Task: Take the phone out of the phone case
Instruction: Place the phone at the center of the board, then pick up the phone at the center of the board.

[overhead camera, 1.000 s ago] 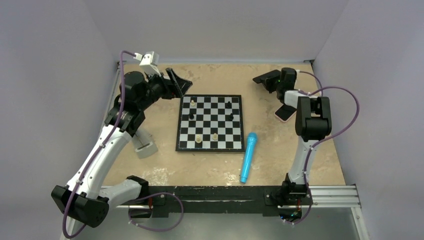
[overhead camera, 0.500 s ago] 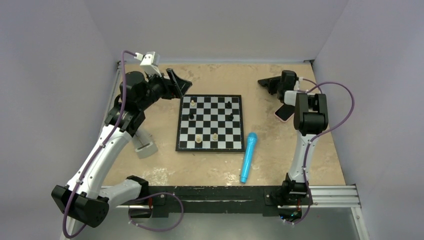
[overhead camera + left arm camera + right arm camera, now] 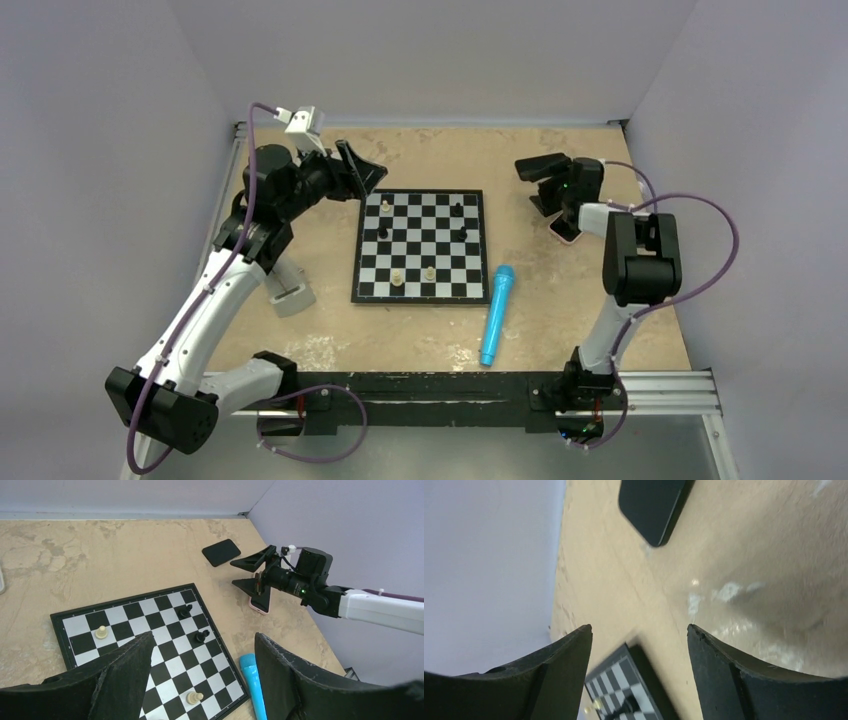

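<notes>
A black phone (image 3: 221,552) lies flat on the table near the back right and also shows at the top of the right wrist view (image 3: 651,507). A pink phone case (image 3: 563,230) with a dark face (image 3: 260,605) lies apart from it, just below my right gripper. My right gripper (image 3: 530,187) hovers between the two, open and holding nothing, pointing toward the chessboard (image 3: 639,627). Open and holding nothing as well, my left gripper (image 3: 368,180) is raised over the board's back left corner (image 3: 203,637). In the top view the phone is hard to separate from the right gripper's far finger.
A chessboard (image 3: 420,245) with several pieces sits mid-table. A blue cylinder (image 3: 497,313) lies to the right of its front corner. A grey-white object (image 3: 290,295) rests beside the left arm. Lilac walls close in the back and both sides.
My right gripper has gone from shut to open and has moved a little toward the front of the table. The left arm has barely moved.
</notes>
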Robot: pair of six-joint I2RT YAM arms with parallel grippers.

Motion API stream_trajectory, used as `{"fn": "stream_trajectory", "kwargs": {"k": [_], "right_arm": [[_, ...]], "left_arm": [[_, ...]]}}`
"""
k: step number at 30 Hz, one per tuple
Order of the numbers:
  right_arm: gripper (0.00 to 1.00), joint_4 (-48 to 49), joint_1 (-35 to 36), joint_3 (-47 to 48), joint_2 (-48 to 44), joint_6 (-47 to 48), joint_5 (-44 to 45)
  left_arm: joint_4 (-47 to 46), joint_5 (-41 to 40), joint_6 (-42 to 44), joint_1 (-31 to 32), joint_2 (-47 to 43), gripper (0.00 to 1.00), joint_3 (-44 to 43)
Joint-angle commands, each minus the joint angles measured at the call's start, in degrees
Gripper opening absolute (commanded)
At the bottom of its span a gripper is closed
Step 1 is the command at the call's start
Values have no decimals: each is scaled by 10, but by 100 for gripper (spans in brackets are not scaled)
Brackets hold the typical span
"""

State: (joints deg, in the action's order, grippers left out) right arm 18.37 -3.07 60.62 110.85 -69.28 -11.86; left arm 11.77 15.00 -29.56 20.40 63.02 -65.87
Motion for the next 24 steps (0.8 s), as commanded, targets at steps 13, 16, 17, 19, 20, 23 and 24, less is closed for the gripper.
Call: {"fn": "stream_trajectory", "kwargs": {"k": [13, 16, 17, 19, 20, 23, 24], "right_arm": [[90, -431, -24, 97, -132, 342, 253], [92, -456, -40, 117, -117, 330, 275], [92, -462, -46, 128, -108, 334, 273], [92, -471, -57, 140, -89, 337, 267], [92, -471, -62, 142, -81, 341, 258], [92, -462, -73, 139, -63, 346, 249], [92, -457, -76, 141, -57, 349, 244]], "left_arm": [[-33, 52, -29, 2, 20, 85, -9], [-33, 58, -27, 2, 24, 90, -10], [-31, 54, -24, 2, 24, 91, -10], [-28, 51, -21, 2, 25, 91, -12], [-27, 51, -20, 2, 25, 91, -12], [-26, 52, -19, 2, 25, 91, -13], [-26, 53, -19, 2, 24, 91, -14]]}}
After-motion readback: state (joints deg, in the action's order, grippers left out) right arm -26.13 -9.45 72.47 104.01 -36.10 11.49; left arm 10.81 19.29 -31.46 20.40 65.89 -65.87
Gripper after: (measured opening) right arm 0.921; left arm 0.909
